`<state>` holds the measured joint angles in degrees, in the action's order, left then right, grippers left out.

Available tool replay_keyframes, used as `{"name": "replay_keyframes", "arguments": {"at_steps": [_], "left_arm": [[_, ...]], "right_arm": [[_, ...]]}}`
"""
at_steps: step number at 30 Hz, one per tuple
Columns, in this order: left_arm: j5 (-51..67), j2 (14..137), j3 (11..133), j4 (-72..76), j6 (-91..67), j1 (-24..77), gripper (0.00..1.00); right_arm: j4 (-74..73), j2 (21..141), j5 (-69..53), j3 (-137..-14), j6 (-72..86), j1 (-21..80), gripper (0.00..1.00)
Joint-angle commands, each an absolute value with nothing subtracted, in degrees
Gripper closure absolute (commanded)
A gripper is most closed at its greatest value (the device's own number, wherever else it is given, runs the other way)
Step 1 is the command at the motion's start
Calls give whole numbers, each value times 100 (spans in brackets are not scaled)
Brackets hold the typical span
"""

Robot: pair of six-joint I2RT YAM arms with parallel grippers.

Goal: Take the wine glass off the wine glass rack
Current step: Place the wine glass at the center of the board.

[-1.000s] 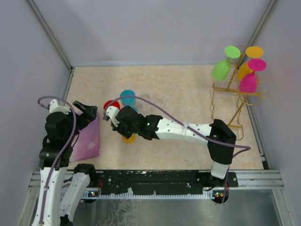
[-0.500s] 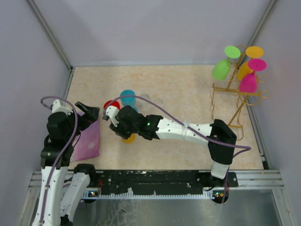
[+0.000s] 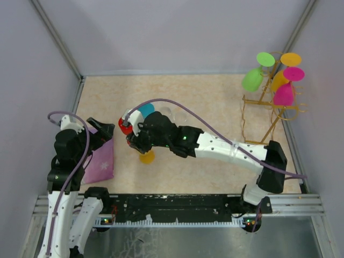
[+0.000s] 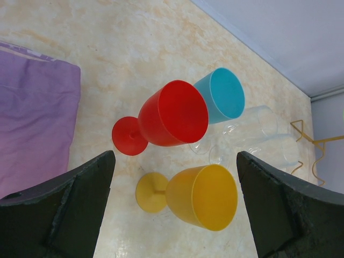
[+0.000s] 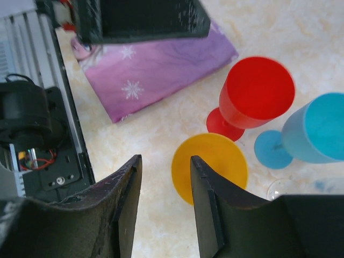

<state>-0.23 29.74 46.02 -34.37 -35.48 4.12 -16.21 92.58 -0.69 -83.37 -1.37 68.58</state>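
Hanging foot-up, bowl-down on the wine glass rack [image 3: 269, 115] at the far right corner of the table [image 3: 204, 102]: a green wine glass [image 3: 252, 79], an orange wine glass [image 3: 279, 80] and a pink wine glass [image 3: 283, 94], close together.

Well apart from them, near the left side: right gripper [image 5: 164, 166] spread, nothing between its jaws, poised just above a yellow glass [image 5: 209, 166] standing beside a red glass [image 5: 258, 91], a blue glass [image 5: 317, 129] and a clear glass [image 4: 258, 129]. Left gripper [image 4: 174, 161] spread wide and empty, beside a purple cloth [image 5: 156, 75].

Probably light, stiff plastic with a smooth, slippery surface. Unlikely to shatter, but easy to knock off the thin wire. Best held around the stem or upper bowl, then drawn along the rails toward their open end without twisting.
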Motion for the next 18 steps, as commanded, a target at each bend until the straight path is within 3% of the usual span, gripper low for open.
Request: {"name": "replay_keyframes", "arguments": {"at_steps": [1, 7, 18], "left_arm": [[-67, 2927, 4619, -3327, -3443, 388, 1], [-26, 2901, 4593, -3319, -3476, 390, 1], [-18, 2852, 4571, -3231, -3516, 395, 1]], "right_arm": [[-1286, 8581, -14, -8527, -187, 6900, 57], [-1235, 8090, 86, -8446, -284, 6902, 49], [-685, 7205, 472, -7865, -514, 6899, 44]]}}
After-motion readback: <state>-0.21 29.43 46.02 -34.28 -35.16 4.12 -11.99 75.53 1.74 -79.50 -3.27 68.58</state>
